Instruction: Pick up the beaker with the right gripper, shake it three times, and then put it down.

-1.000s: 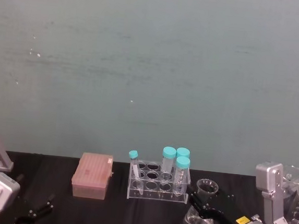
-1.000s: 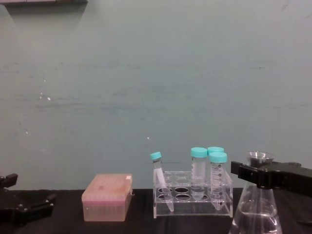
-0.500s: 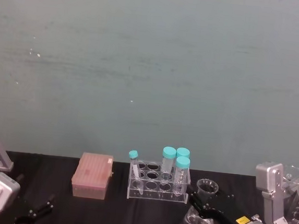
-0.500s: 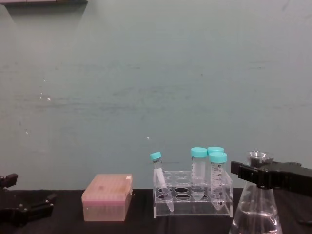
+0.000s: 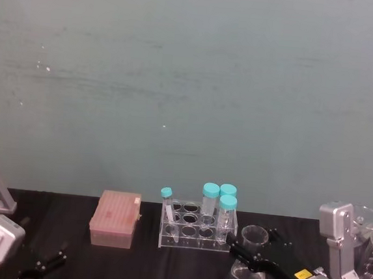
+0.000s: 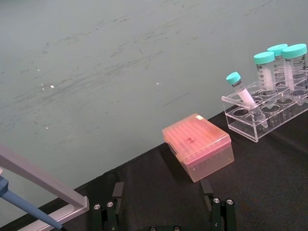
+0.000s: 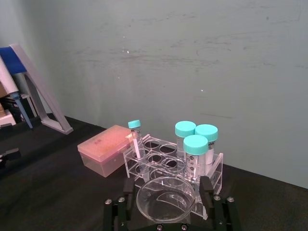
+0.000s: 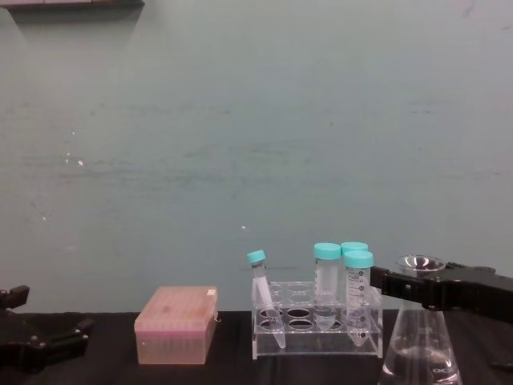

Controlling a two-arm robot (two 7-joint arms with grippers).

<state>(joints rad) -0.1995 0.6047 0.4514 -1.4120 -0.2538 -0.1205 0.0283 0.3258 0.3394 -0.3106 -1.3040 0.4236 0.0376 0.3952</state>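
Head view: the beaker [image 5: 248, 266] stands just right of and nearer than the tube rack [image 5: 197, 228], with the right gripper [image 5: 249, 259] opening around its neck. The pink box [image 5: 115, 219] sits left of the rack, and the left gripper [image 5: 43, 264] is parked far to the left.

Left wrist view: its fingers [image 6: 109, 214] are spread wide, holding nothing.

Chest view: black jaws stand open around the neck under the beaker's [image 8: 420, 345] rim, right of the rack [image 8: 315, 321].
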